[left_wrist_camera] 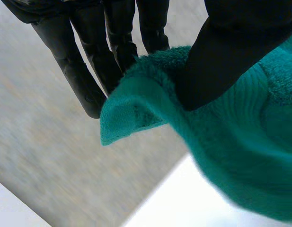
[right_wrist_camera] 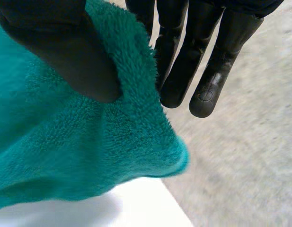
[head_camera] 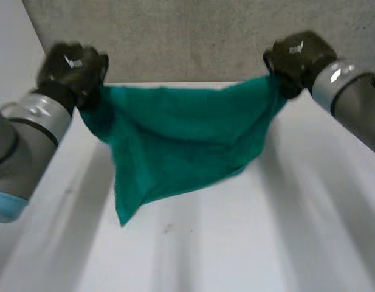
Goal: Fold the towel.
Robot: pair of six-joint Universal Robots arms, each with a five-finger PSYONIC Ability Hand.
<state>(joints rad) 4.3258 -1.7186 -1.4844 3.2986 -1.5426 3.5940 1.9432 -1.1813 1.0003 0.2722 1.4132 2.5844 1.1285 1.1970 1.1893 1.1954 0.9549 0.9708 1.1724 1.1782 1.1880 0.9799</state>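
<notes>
A green towel [head_camera: 175, 140] hangs in the air above the white table [head_camera: 248, 243], stretched between my two hands. My left hand [head_camera: 72, 70] pinches the towel's left top corner [left_wrist_camera: 136, 104] between thumb and straight fingers. My right hand [head_camera: 296, 58] pinches the right top corner [right_wrist_camera: 136, 123] the same way. The towel sags in the middle and a lower corner droops toward the table at the left.
A grey wall [head_camera: 193, 36] rises behind the table's far edge. The grey wall [right_wrist_camera: 240, 156] lies beyond the table edge by my right hand. Both grey arms reach in from the sides.
</notes>
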